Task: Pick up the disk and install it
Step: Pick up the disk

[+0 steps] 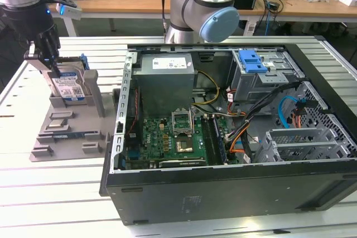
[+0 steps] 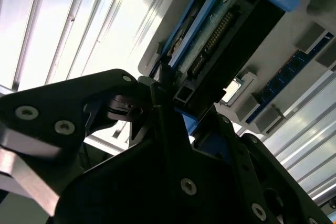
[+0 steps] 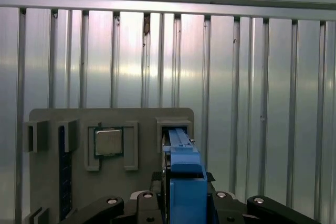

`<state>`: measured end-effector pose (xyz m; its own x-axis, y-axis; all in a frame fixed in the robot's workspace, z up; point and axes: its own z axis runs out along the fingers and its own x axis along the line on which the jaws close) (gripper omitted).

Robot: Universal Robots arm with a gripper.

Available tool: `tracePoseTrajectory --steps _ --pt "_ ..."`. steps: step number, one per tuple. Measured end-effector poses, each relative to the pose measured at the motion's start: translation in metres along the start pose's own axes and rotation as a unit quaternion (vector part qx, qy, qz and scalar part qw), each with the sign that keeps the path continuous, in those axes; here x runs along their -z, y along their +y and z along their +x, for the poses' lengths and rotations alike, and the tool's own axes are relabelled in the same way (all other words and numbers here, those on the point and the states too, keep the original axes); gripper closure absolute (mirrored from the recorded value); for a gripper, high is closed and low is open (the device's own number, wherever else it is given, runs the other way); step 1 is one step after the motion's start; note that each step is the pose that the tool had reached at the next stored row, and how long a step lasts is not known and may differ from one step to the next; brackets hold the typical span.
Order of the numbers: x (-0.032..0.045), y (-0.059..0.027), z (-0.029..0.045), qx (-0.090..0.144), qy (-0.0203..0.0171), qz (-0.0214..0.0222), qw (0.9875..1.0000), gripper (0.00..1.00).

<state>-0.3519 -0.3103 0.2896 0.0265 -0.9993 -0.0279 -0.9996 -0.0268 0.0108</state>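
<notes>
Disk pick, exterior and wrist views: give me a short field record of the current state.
disk: upright in a slot of the grey holder, at the exterior view's left, outside the case
tool: on the disk's top edge, looks shut on it
holder extras: processor chip seated, seen in the first wrist view
case: open, blue bracket in its drive cage
install: not done

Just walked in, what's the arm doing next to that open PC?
The arm's gripper is at the top edge of the disk, a hard drive in blue rails. The disk stands upright in a slot of the grey parts holder, at the exterior view's left. It is seated there, not lifted. The open computer case lies beside the holder, and the disk is not in it yet.
</notes>
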Motion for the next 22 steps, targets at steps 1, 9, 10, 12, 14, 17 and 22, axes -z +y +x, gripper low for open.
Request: tracePoseTrajectory --steps 1,9,10,12,14,17,22 --pt "-0.0001 0.0000 0.0000 0.000 -0.0001 0.0000 1.0000 0.63" --pt "0.0066 0.0000 -0.0002 0.000 -0.0002 0.0001 1.0000 0.63" --pt "0.0081 0.0000 -0.0003 0.000 -0.0002 0.0000 1.0000 0.63" --pt "0.0118 0.0001 -0.0005 0.000 -0.0002 0.0001 1.0000 0.63" --pt "0.0172 0.0001 -0.0010 0.000 -0.0002 0.0001 1.0000 0.63" --pt "0.0205 0.0002 -0.0013 0.000 -0.0002 0.0001 1.0000 0.63" --pt "0.0286 0.0003 -0.0021 0.000 -0.0002 0.0001 1.0000 0.63"
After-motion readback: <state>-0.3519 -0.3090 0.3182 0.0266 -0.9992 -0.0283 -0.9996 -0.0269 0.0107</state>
